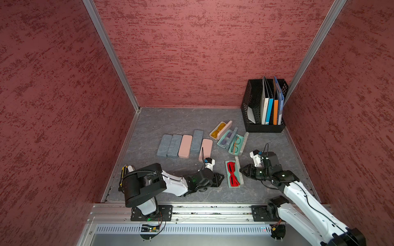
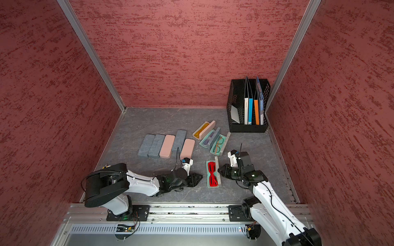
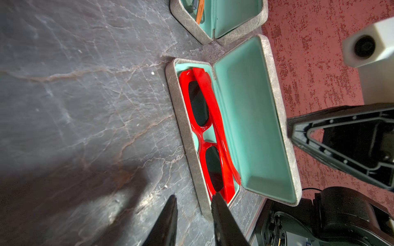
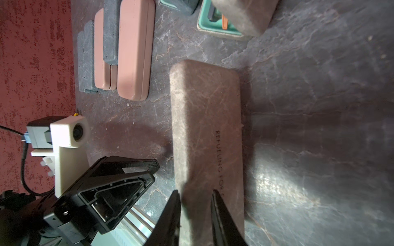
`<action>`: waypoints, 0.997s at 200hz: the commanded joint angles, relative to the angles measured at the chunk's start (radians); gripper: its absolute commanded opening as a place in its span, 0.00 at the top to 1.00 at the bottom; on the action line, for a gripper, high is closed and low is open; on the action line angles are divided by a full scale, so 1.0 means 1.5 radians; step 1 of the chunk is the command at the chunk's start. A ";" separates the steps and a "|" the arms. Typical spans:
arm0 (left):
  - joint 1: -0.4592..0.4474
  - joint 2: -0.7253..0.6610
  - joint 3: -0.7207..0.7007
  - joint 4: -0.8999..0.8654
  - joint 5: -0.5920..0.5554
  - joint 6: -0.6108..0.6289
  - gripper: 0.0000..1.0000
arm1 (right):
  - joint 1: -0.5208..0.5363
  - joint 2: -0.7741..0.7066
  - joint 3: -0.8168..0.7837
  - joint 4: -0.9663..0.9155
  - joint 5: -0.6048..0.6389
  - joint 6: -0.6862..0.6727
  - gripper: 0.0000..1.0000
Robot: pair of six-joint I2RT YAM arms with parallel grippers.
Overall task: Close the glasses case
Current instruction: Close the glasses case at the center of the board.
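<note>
While the glasses case (image 3: 251,127) sits open on the table (image 1: 170,119) between both arms, red sunglasses (image 3: 201,136) in its base and lid standing up, the left gripper (image 3: 195,197) hovers at the base's near end, fingers only narrowly parted, holding nothing. On the lid's side, the right gripper (image 4: 196,191) faces the outer shell, jaws a slim gap apart, nothing clamped; touching or not, can't tell. 5 closed cases (image 1: 185,146) lie farther back.

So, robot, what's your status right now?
Status: left pincer and right pincer slightly open, empty. Open case, lid up, glasses inside. Nothing seen blocking the lid.
</note>
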 commanded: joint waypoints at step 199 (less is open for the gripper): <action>0.004 0.094 0.059 0.025 0.030 0.008 0.76 | -0.006 0.026 -0.023 0.062 -0.038 -0.011 0.79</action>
